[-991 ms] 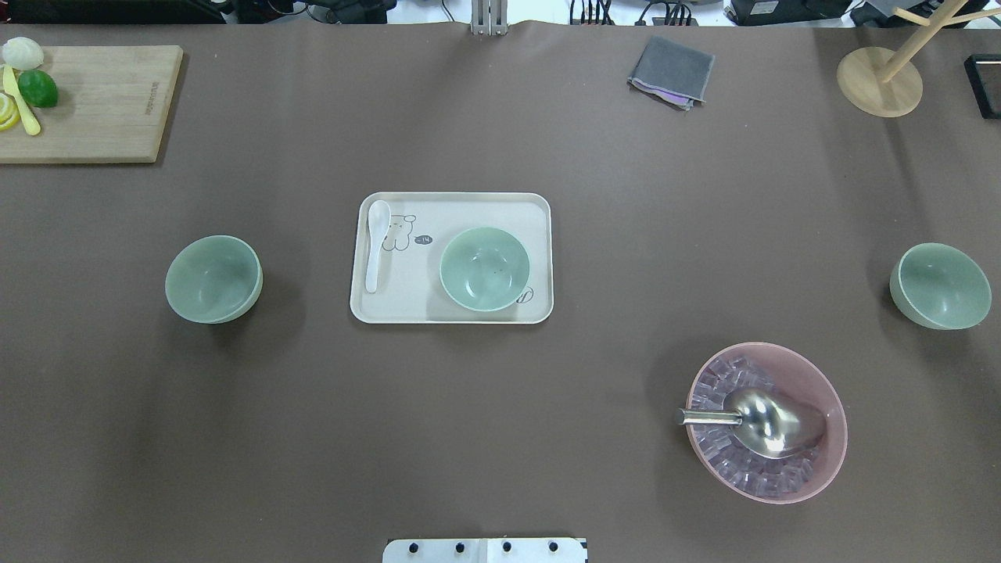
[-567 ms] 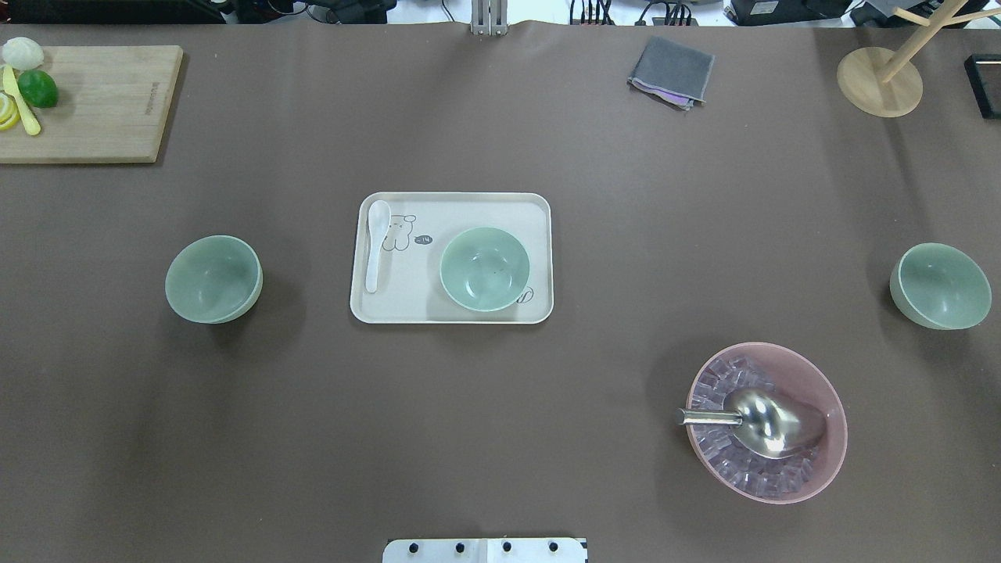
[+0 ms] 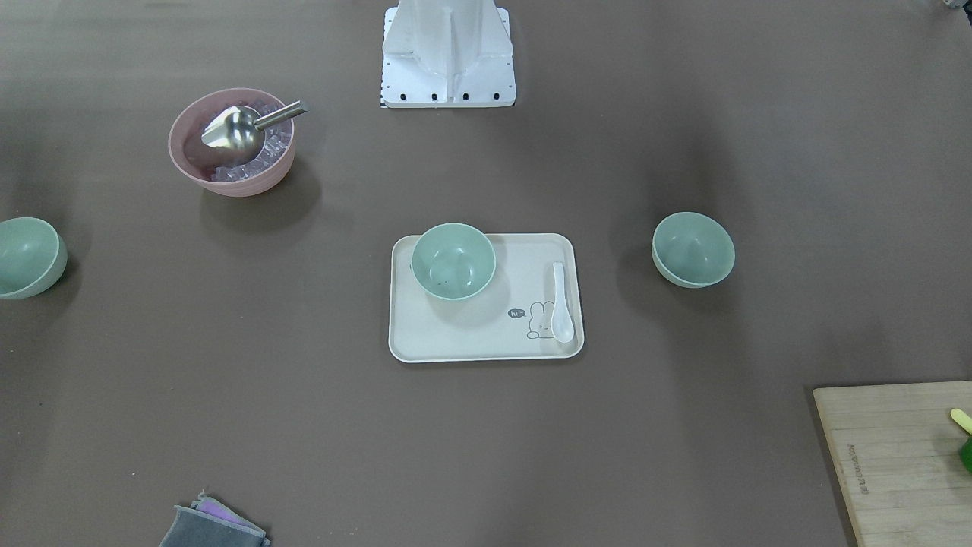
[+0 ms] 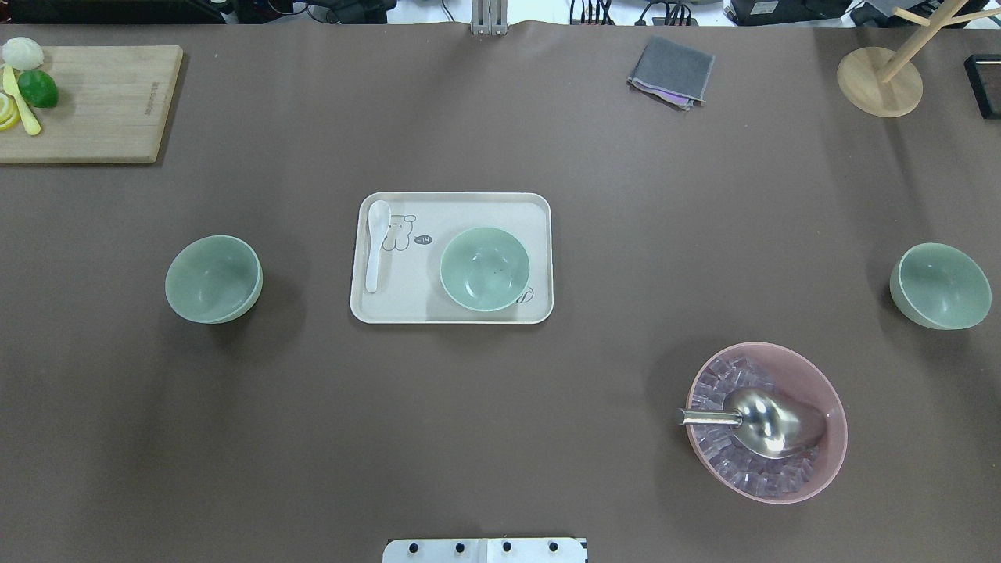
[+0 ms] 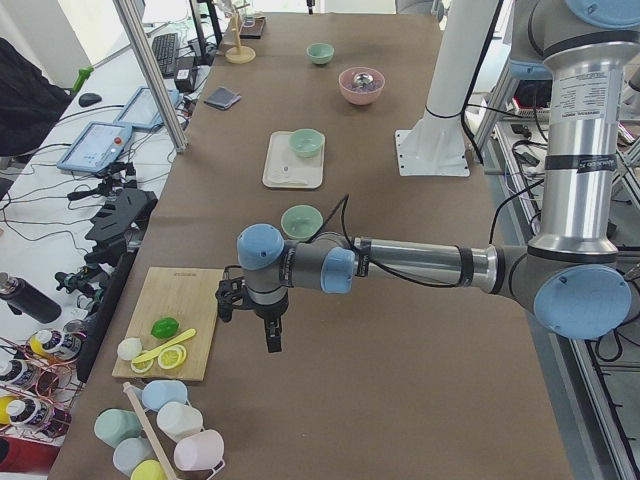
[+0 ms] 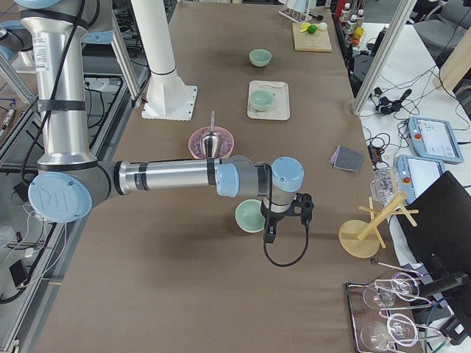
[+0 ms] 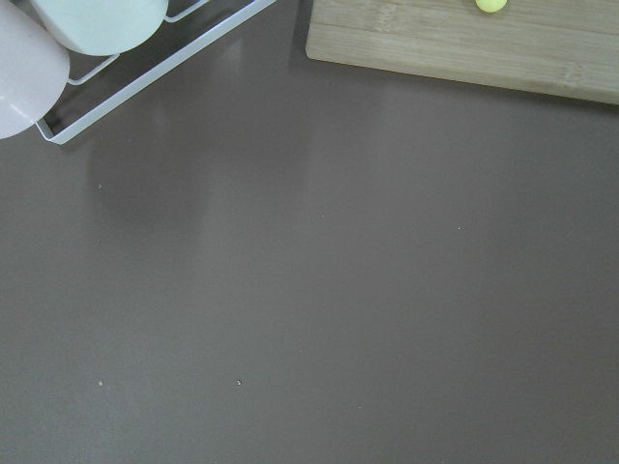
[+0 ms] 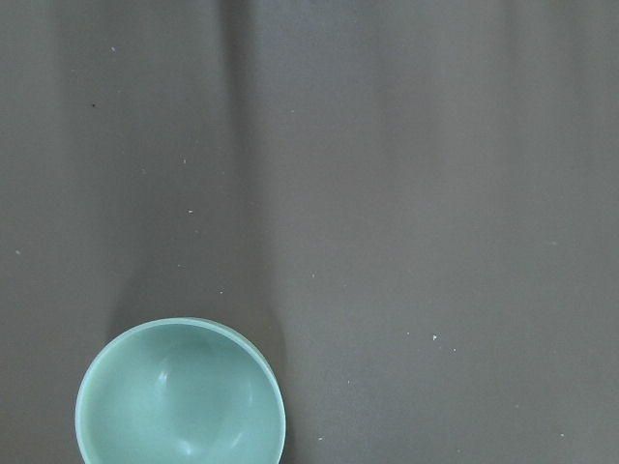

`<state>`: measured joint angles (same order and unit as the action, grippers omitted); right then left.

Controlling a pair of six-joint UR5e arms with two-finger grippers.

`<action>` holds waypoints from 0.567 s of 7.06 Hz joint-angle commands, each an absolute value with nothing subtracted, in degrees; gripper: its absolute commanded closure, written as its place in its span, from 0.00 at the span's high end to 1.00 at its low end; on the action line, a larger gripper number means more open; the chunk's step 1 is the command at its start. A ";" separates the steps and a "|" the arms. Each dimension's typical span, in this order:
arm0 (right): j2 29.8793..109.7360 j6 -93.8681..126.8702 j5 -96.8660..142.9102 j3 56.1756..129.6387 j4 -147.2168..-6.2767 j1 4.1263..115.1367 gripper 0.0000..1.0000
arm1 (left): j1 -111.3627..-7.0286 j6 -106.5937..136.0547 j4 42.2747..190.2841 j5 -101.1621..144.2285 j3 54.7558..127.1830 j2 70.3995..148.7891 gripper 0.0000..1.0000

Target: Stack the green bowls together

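Observation:
Three pale green bowls stand apart on the brown table. One bowl [image 4: 213, 279] is at the left, one [image 4: 484, 268] sits on the cream tray [image 4: 453, 202] in the middle, and one [image 4: 938, 285] is at the far right. My left gripper [image 5: 272, 335] shows only in the exterior left view, above the table beside the cutting board; it is open. My right gripper [image 6: 269, 234] shows only in the exterior right view, just beside the right bowl [image 6: 250, 215], also open. That bowl also shows in the right wrist view [image 8: 180, 396].
A pink bowl [image 4: 830, 391] with ice and a metal scoop [image 4: 762, 420] stands at front right. A white spoon [image 4: 375, 242] lies on the tray. A cutting board [image 4: 102, 102] with lime, a grey cloth [image 4: 672, 70], a wooden stand [image 4: 879, 82] and a mug rack [image 5: 160, 430] sit at the edges.

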<state>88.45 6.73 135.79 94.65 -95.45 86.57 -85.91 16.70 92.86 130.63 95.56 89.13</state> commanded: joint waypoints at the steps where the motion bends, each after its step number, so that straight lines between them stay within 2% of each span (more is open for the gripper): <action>1: 87.46 9.21 135.88 95.01 -95.45 86.49 1.00 | -85.52 17.05 93.24 130.78 102.53 90.08 0.98; 4: 85.44 11.77 135.97 94.93 -95.71 85.52 1.00 | -82.19 25.50 99.14 130.43 100.46 94.21 0.98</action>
